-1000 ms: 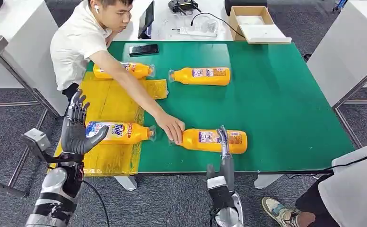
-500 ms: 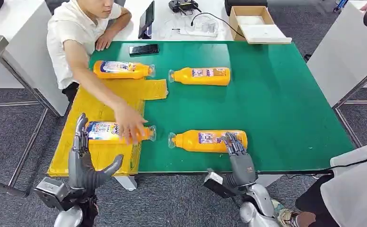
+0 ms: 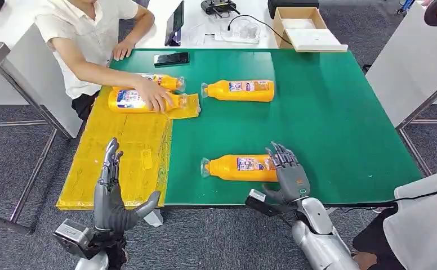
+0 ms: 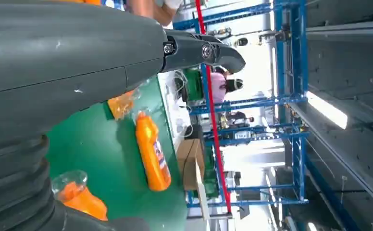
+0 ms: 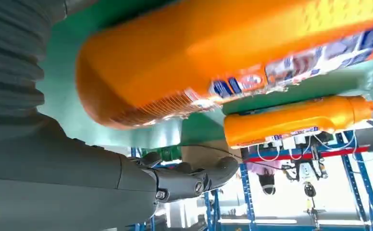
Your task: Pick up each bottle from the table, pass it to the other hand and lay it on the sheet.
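Observation:
An orange bottle (image 3: 236, 167) lies on the green table (image 3: 329, 112) near its front edge, cap pointing left. My right hand (image 3: 287, 173) is at the bottle's base end, fingers spread over it and thumb apart; up close the bottle (image 5: 213, 62) fills the view above the fingers. My left hand (image 3: 114, 194) is open, fingers upright, in front of the yellow sheet (image 3: 126, 146). A second bottle (image 3: 240, 90) lies at the table's far middle, also seen as bottle (image 4: 152, 151) and bottle (image 5: 295, 120). At the sheet's far end a person's hand (image 3: 155, 97) holds a bottle (image 3: 130, 101) beside another bottle (image 3: 163, 81).
The person sits at the far left corner. A black phone (image 3: 171, 58) lies on the table's far edge. Behind it are a tablet (image 3: 174, 22), a power strip (image 3: 236, 35) and a cardboard box (image 3: 301, 25). Another person (image 3: 424, 225) stands at the near right.
The person carried the bottle from the sheet's near part to its far end. My right hand turned and came over the near bottle's base. My left hand drew back.

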